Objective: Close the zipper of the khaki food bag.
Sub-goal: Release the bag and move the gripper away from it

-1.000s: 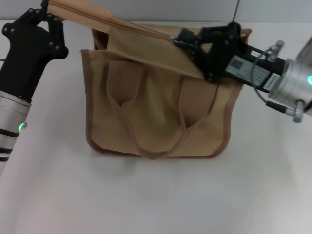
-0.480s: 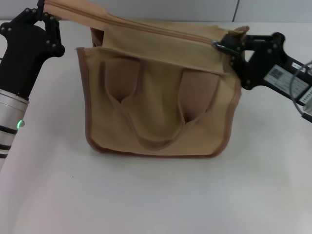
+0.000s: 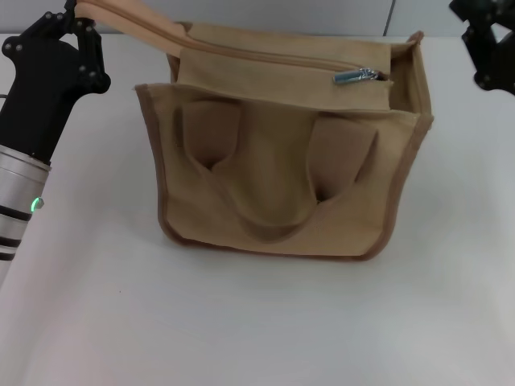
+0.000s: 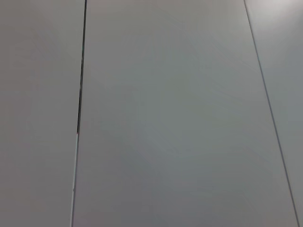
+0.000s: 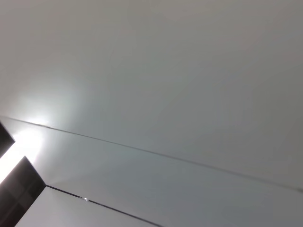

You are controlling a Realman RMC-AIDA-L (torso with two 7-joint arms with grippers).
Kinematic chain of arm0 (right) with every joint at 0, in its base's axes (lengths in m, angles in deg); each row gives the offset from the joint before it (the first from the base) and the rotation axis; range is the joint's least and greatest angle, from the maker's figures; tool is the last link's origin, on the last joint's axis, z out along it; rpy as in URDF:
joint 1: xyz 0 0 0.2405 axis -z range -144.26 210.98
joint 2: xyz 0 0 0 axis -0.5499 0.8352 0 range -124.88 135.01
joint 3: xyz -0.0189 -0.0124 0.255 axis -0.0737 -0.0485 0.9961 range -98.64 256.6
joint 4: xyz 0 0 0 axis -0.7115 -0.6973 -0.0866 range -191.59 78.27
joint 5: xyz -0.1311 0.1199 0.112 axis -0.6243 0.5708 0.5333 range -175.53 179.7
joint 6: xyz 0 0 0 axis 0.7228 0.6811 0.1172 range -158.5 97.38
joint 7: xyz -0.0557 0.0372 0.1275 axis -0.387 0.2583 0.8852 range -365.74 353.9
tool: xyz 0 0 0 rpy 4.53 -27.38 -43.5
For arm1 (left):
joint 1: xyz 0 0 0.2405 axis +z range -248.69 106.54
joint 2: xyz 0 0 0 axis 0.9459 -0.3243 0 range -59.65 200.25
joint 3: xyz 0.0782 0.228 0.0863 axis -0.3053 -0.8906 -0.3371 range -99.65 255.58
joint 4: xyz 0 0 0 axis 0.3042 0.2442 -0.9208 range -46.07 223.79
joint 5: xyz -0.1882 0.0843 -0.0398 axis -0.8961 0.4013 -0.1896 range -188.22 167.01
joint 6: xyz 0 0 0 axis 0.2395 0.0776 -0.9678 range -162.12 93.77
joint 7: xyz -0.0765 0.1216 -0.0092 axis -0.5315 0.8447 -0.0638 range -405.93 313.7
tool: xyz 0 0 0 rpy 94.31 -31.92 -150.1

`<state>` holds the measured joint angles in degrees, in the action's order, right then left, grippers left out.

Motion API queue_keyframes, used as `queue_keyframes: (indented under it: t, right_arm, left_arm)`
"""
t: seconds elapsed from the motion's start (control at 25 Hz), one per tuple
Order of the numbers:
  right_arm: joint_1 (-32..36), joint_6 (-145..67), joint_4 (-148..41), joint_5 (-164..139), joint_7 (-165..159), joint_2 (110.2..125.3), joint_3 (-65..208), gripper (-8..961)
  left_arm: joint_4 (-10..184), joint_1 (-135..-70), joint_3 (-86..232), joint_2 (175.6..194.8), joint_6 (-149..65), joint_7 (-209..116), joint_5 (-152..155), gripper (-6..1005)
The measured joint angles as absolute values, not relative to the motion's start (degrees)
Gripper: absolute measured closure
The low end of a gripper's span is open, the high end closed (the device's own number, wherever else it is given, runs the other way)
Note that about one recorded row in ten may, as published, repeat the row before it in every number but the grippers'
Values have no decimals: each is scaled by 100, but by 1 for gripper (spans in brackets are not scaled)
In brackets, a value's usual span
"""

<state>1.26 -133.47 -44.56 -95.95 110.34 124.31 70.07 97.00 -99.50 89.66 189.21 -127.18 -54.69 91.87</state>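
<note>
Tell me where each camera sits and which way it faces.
Head view: on the robot's head, looking forward and down at the khaki food bag on the table; left gripper and right gripper show.
Left wrist view: on the left wrist, facing blank grey panels; no fingers.
Right wrist view: the same, right wrist.
Both wrist views share only panel seams.
</note>
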Motion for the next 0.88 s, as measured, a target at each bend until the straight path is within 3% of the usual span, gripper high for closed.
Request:
queue_keyframes:
  t: [0.6,0.8,0.88]
  right_arm:
    - [14,-13661,-4764,-9498,8254,12458,6738,533]
    - [-11,-13749,-5171,-9489,7055,12460,6727,314]
    - [-10,-13748,-5203,-9489,6926,12460,6720,274]
  left_arm:
    - [9698,-9940,8573,18907,-12877,-5469,9220,879]
    - [9671,-9882,8684,18896,-12940,-6095,9179,854]
    - [9622,-9856,8741,18889,-12996,-6397,9178,806]
